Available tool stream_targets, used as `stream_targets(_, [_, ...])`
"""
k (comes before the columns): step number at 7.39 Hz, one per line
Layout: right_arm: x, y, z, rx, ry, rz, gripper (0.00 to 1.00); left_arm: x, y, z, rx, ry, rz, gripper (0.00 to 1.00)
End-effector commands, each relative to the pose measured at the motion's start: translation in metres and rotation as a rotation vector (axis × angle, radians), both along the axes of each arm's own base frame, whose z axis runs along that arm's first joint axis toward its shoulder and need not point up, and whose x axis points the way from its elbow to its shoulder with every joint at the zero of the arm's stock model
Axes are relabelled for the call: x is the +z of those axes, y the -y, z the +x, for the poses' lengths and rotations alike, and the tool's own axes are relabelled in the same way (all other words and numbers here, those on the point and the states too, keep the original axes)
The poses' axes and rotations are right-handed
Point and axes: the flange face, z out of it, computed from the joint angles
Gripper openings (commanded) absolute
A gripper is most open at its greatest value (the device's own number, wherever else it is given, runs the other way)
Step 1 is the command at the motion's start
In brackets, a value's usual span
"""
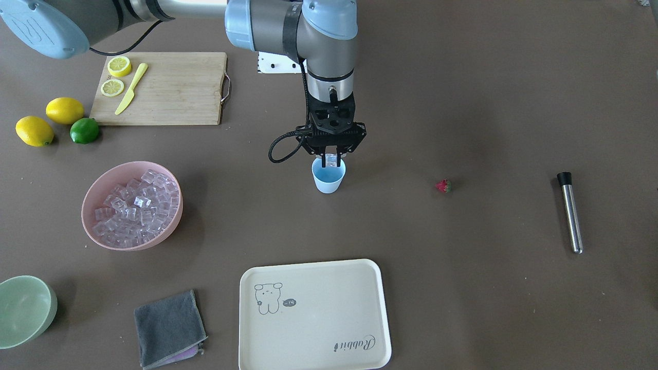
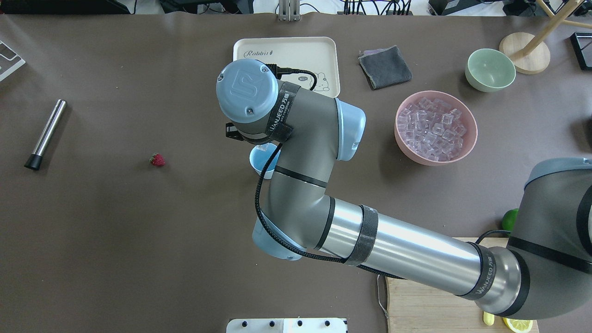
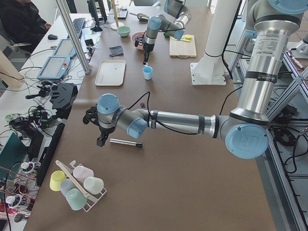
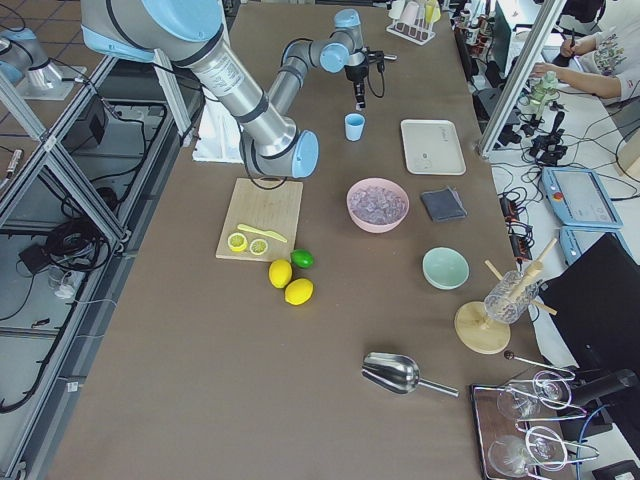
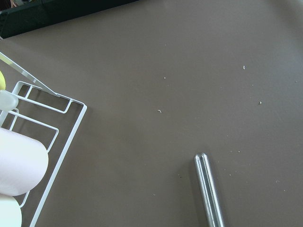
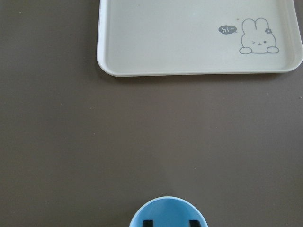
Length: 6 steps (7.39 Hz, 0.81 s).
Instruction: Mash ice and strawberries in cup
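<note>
Right gripper [image 1: 331, 164], at frame centre, hangs with fingertips at the rim of the cup [image 1: 328, 181], seemingly clamped on one clear ice cube [image 1: 331, 159]. Released off-centre, the cube could clip the rim and bounce onto the table [image 1: 462, 288]; a low finger could tip the light cup. Open table surrounds the cup: strawberry [image 1: 443, 185] well apart to its right, tray [image 1: 318, 318] below, pink bowl [image 1: 128, 245] lower left. Left gripper [image 3: 99, 136]: grip state unreadable.

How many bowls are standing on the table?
2. The pink bowl, filled with ice, stands near the cutting board. The pale green bowl stands past the grey cloth, toward the robot's right. No other seems hidden.
</note>
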Motion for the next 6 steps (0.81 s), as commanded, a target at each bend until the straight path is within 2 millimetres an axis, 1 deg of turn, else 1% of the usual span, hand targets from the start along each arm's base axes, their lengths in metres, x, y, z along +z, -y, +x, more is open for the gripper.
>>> stream_targets(1, [0.005, -0.002, -0.005, 0.001, 0.01, 0.014, 0.6, 0.0, 0.0, -0.001, -0.001, 0.0, 0.0, 0.97])
stream_targets(2, [0.017, -0.003, -0.009, -0.003, 0.029, 0.027, 0.9, 0.0, 0.0, -0.001, -0.001, 0.0, 0.002, 0.97])
stream_targets(3, [0.016, -0.003, -0.008, -0.007, 0.033, 0.038, 0.98, 0.0, 0.0, -0.001, -0.001, 0.0, 0.002, 0.97])
stream_targets(4, [0.011, 0.004, 0.002, -0.003, 0.045, 0.043, 0.98, -0.001, 0.0, 0.0, -0.001, -0.001, 0.007, 0.97])
stream_targets(5, [0.001, 0.021, 0.045, -0.001, 0.082, 0.023, 0.98, -0.001, 0.0, 0.0, -0.001, -0.002, 0.011, 0.97])
stream_targets(6, [0.033, 0.03, 0.106, -0.079, 0.081, 0.044, 0.98, -0.001, 0.0, 0.0, -0.001, -0.002, 0.012, 0.97])
